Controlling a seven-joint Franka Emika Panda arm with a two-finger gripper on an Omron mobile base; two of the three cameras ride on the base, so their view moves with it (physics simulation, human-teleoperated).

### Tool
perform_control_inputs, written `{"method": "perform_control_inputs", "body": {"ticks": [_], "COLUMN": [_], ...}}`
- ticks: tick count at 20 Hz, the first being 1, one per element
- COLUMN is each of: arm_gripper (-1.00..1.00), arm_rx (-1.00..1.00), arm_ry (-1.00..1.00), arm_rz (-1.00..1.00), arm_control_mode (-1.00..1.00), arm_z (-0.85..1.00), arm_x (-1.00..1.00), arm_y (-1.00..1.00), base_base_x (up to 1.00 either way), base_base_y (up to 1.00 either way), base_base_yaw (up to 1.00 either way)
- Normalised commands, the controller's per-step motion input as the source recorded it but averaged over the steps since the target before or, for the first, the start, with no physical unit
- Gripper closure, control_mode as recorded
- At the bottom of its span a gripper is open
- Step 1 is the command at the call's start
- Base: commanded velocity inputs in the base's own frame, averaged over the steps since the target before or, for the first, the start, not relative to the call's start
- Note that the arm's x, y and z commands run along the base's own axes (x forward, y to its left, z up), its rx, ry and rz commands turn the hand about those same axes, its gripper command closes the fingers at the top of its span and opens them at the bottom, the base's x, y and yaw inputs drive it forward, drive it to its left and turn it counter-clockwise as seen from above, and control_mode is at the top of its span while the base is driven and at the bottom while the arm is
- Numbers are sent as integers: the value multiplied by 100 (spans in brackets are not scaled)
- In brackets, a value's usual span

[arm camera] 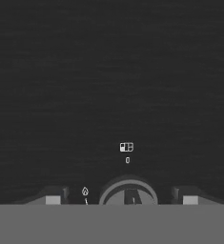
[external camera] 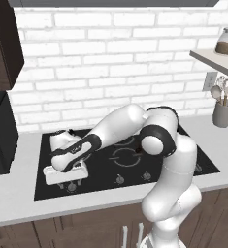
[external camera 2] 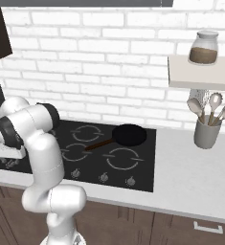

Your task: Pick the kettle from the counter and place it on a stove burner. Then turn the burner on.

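1. Counter (external camera: pixel 18 203): light slab over dark cabinets, with the stove (external camera: pixel 103 170) set into it.
2. Stove: black glass, grey rings, a row of silver knobs along the front edge. A black frying pan (external camera 2: pixel 129 135) sits on the rear ring on the right side, handle pointing toward the middle.
3. Arm: folded over the cooktop and reaching down to the front left corner.
4. Kettle (external camera: pixel 59 140): the rounded white shape on the rear left of the stove, just behind the wrist. It is mostly hidden by the arm, and nothing is gripping it.
5. Gripper (arm camera: pixel 122 199): hangs low over the front left knob row, pointing down at the glass. The jaws stand wide, with the fingertips (arm camera: pixel 53 199) well out to either side.
6. Knob (arm camera: pixel 128 193): round, silver-grey, centred between the two tips in the hand view. There is a visible gap on both sides, so no contact and nothing held.
7. Small white printed symbols on the glass just past the knob.
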Motion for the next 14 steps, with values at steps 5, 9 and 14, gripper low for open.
{"method": "perform_control_inputs", "body": {"ticks": [5, 9, 14], "arm_gripper": [-100, -100, -100], "arm_rx": [0, 0, 0], "arm_ry": [0, 0, 0], "arm_rz": [0, 0, 0], "arm_control_mode": [-100, -100, -100], "arm_z": [-3, 0, 0], "arm_x": [-4, -10, -9], "arm_y": [0, -3, -9], "base_base_x": [0, 0, 0], "base_base_y": [0, 0, 0], "base_base_yaw": [0, 0, 0]}}
